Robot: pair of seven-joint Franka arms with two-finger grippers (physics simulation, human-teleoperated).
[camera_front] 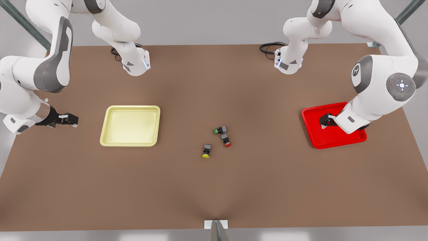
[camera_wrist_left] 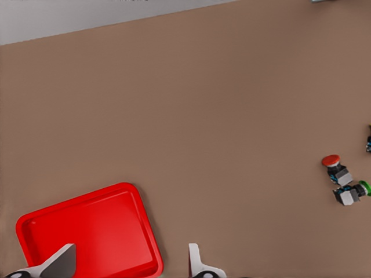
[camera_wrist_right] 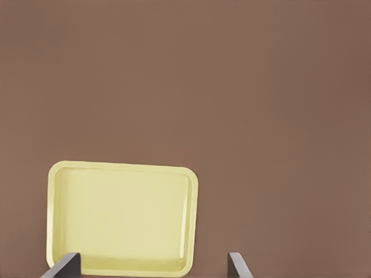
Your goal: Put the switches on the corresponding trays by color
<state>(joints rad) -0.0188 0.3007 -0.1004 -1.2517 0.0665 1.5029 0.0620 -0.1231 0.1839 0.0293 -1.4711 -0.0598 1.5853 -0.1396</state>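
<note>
The yellow switch [camera_front: 206, 151] and red switch [camera_front: 226, 140] lie on their sides mid-table, between the yellow tray [camera_front: 130, 126] and red tray [camera_front: 329, 138]. The left gripper [camera_front: 327, 121], fingers parted, is held over the red tray and is judged nearer the red switch. Farther off, the right gripper [camera_front: 68, 119], also parted, is held beside the yellow tray.

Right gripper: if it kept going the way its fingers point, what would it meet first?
Probably the yellow tray: the open right gripper points at it across bare table. Depth is unclear, so it may pass above the rim.
</note>
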